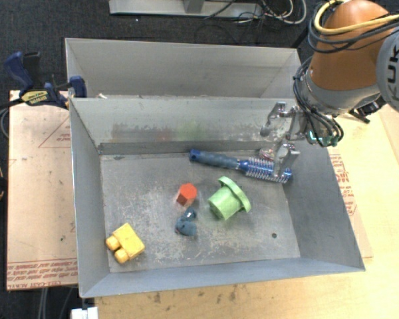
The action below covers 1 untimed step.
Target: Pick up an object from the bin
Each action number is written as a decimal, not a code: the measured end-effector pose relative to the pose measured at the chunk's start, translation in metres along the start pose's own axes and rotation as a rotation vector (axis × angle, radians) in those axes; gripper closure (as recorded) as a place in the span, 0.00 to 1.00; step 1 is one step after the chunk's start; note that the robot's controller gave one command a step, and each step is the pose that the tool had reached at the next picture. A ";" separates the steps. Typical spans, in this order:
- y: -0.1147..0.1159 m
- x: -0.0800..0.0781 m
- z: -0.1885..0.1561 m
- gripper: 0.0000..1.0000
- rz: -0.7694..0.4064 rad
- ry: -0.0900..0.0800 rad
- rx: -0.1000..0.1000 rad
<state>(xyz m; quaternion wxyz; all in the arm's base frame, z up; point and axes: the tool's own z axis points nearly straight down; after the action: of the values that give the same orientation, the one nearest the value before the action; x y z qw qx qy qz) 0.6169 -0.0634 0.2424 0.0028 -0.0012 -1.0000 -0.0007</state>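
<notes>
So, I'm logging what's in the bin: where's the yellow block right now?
In the camera view the yellow block lies in the near left corner of the bin; its nearest neighbour is the small blue piece to its right.

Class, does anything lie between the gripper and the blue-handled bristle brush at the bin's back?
Nothing visible does. The gripper hangs over the bristle end of the blue-handled bristle brush; the green plastic spool lies apart, toward the front.

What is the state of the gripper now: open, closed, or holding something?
Gripper: cannot be told; it is over the bristle end of the blue brush, near the right wall of the bin.
</notes>
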 end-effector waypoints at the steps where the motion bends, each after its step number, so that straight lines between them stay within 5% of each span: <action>1: 0.021 -0.012 0.149 0.00 -0.064 -0.011 0.001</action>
<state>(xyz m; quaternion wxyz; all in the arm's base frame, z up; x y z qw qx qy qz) 0.6281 -0.0421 0.0935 -0.0027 0.0308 -0.9995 -0.0001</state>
